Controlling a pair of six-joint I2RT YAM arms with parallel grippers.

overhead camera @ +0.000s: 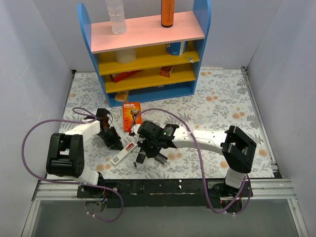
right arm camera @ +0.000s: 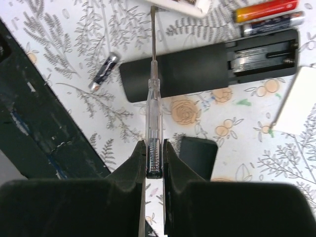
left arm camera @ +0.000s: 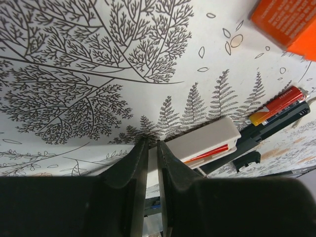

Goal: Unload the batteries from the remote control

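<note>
The batteries [right arm camera: 266, 10] lie side by side on the worktop [right arm camera: 64, 44] at the upper right of the right wrist view, just beyond the black remote [right arm camera: 197, 66], whose open bay appears empty. The right fingers [right arm camera: 136, 168] are clamped on a clear-handled screwdriver [right arm camera: 152, 103]. The left fingers [left arm camera: 133, 165] stand nearly together; they pinch nothing. Judgement: the batteries are light, rigid, smooth and prone to roll; take each across mid-barrel.
</note>
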